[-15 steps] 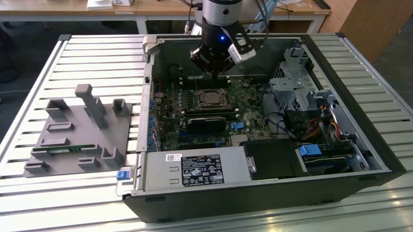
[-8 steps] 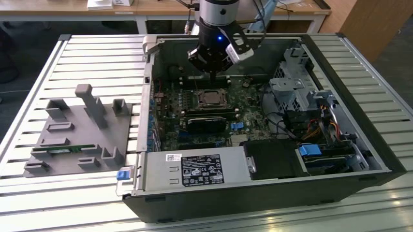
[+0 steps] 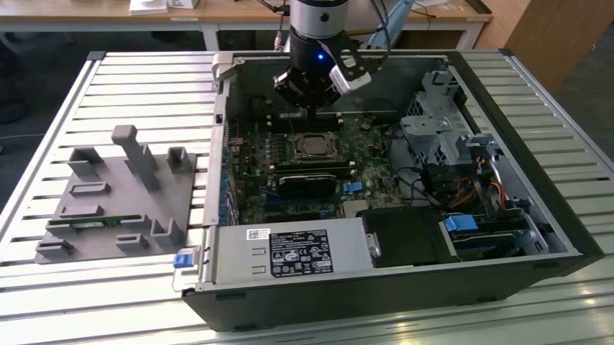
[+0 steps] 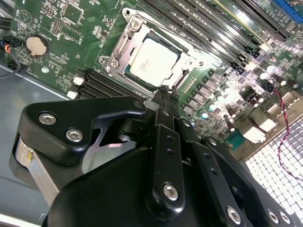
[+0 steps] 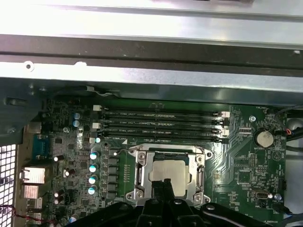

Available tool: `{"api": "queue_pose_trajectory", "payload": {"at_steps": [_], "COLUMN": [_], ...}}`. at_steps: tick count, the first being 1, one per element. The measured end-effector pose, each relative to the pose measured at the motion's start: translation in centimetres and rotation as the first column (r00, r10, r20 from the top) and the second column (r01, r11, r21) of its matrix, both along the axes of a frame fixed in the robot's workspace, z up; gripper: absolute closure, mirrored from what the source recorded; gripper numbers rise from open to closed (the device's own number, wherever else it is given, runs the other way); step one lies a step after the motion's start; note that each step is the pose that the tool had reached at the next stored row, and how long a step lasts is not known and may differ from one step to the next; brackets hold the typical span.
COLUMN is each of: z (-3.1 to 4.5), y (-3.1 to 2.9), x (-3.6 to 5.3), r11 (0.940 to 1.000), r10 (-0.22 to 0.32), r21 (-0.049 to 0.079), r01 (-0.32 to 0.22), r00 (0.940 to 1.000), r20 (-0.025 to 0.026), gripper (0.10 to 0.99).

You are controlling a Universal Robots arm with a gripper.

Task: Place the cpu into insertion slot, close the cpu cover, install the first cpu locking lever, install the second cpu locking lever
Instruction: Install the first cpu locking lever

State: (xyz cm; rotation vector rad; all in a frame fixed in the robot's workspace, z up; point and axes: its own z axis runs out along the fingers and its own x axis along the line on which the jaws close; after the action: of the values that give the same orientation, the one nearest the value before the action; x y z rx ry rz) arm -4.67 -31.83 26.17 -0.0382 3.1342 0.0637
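1. The cpu (image 4: 154, 59) sits in the insertion slot (image 4: 166, 41), dull metal top up and level with the board. It also shows in the first wrist view (image 5: 170, 171) and in the exterior view (image 3: 311, 146), near the middle of the green motherboard (image 5: 236, 161).
2. The cpu cover (image 4: 124, 45) lies flat around the chip. The silvery frame is down on all sides and the chip top shows through its window.
3. My pincer (image 4: 163, 92) is narrow, fingertips together, with nothing between them. In both wrist views the tips hang over the edge of the cover, just beside the chip (image 5: 163, 184). I cannot tell whether they touch the metal.
4. Four long black memory slots (image 5: 161, 125) run side by side next to the socket, between it and the grey metal wall of the case (image 5: 151, 78). A coin cell battery (image 4: 35, 45) sits on the board, apart from the socket.
5. In the exterior view my pincer (image 3: 309, 100) stands upright over the open computer case (image 3: 384, 295), with a blue light (image 3: 318, 56) glowing on the wrist.
6. A silvery-grey power-supply box (image 3: 292, 253) with a black label fills the case's near corner, well apart from the socket.
7. The case rests on a slatted table (image 3: 144, 79). A grey fixture block (image 3: 115, 208) lies on the table at the exterior view's left, beside the case.
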Motion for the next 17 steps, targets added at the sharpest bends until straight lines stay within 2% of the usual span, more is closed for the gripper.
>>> {"api": "queue_pose_trajectory", "payload": {"at_steps": [17], "z": [0.0], "y": [0.0], "x": [-1.2], "r11": [1.0], "r10": [0.0], "r21": [0.0], "r01": [0.0], "r00": [1.0], "r20": [0.0005], "gripper": [0.965]}}
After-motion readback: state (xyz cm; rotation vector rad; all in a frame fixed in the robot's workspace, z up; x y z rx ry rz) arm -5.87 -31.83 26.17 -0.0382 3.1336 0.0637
